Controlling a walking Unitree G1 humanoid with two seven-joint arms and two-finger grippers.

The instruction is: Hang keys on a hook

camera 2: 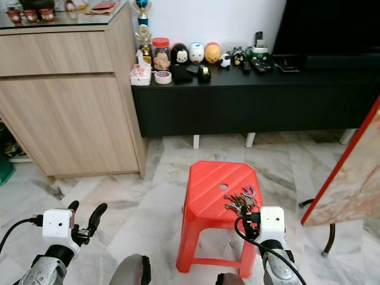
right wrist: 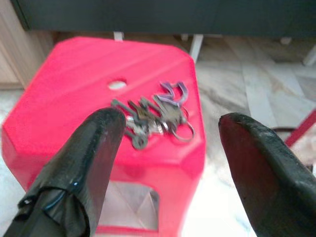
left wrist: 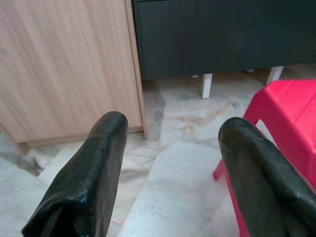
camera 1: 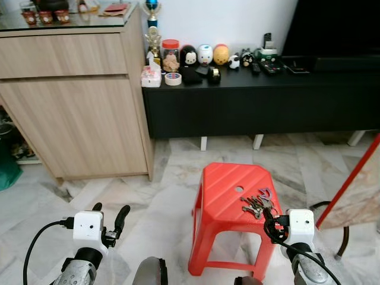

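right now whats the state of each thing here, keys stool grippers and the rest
keys: lying in a bunch on the stool top, not gripped
red stool: upright on the marble floor
right gripper: open, just short of the keys
left gripper: open, holding nothing, over the floor
wooden cabinet: doors shut
jar: upright on the black console, red lid on

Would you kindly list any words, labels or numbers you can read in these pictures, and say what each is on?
No text is readable.
Jar with red lid on the black cabinet: label too blurred.
Toy figures beside it: no lettering legible.
Keys on the red stool: markings too small.
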